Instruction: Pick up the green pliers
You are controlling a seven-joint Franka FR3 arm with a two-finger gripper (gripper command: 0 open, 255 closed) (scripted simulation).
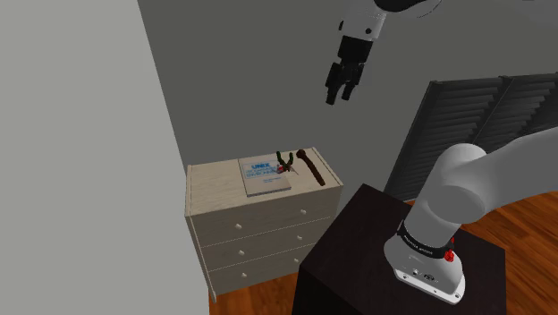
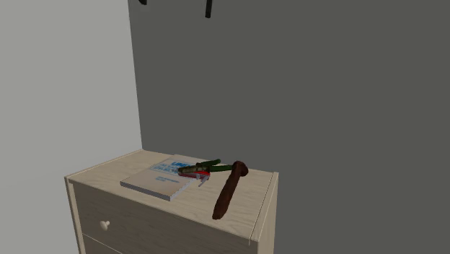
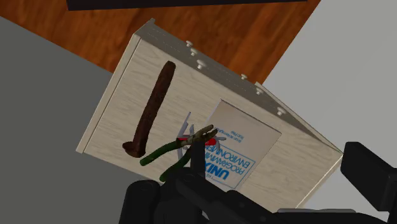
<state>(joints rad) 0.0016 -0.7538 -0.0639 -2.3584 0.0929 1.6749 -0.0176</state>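
We see the gripper [image 1: 337, 96] high above the dresser [image 1: 217, 185], fingers apart. The green pliers [image 2: 203, 167] touch a book [image 2: 155, 184].

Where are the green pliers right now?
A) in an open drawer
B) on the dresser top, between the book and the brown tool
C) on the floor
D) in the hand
B: the green pliers lie on the dresser top between the book and the brown tool, with the open hand high above them.

Book [image 1: 266, 179] on dresser [image 1: 215, 182], pliers [image 1: 286, 162] partly over book, possibly a hammer [image 1: 315, 168] just beside
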